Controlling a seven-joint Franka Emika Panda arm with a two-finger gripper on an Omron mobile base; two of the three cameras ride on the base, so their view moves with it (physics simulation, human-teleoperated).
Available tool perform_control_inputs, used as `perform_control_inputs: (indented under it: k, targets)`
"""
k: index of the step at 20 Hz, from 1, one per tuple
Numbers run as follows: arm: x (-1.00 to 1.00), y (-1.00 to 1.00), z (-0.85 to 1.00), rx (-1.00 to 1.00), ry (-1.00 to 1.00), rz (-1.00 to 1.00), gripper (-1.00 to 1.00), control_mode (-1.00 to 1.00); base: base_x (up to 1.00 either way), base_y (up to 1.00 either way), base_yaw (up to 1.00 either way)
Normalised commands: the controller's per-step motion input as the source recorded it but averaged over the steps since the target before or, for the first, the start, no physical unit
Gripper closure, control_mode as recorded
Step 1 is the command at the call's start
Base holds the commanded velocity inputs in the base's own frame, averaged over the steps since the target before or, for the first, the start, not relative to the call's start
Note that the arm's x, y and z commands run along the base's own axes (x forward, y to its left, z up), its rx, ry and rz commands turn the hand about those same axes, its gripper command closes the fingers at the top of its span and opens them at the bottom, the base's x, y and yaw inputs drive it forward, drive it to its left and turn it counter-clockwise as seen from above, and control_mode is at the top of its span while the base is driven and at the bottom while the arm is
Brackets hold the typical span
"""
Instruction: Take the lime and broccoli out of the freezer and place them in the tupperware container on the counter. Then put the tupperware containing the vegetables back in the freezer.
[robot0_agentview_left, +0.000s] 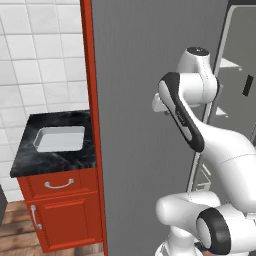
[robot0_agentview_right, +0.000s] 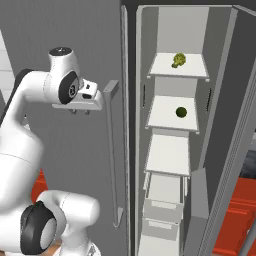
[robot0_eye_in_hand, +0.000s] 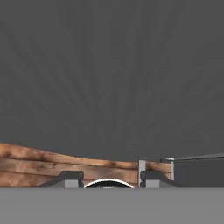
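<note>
Flat, even rendered light; soft, slightly blurry.

A: Where's the broccoli (robot0_agentview_right: 179, 60)?
B: Top shelf of the open freezer (robot0_agentview_right: 220, 125); the lime (robot0_agentview_right: 181, 112) lies one shelf below.
A: And the tupperware container (robot0_agentview_left: 60, 139)?
B: Empty, on the table (robot0_agentview_left: 30, 160) left of the freezer.

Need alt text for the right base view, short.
Open freezer with white shelves: broccoli on the top shelf, lime on the one below. The white arm's gripper is at the top of the door's bar handle, left of the opening.
</note>
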Motion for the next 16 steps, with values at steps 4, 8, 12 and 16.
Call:
perform_control_inputs:
  k: [4,8,12,16]
  targets:
    - [-0.22,0.0,0.0,0.0,-0.11,0.0,-1.0,-1.0,0.0,0.0,0.0]
    - [-0.46,0.0,0.01,0.0,-0.23,0.0,-1.0,-1.0,0.0,0.0,0.0]
    - [-0.53,0.0,0.0,0.0,-0.2,0.0,-1.0,-1.0,0.0,0.0,0.0]
    - [-0.43,0.0,0.0,0.0,-0.12,0.0,-1.0,-1.0,0.0,0.0,0.0]
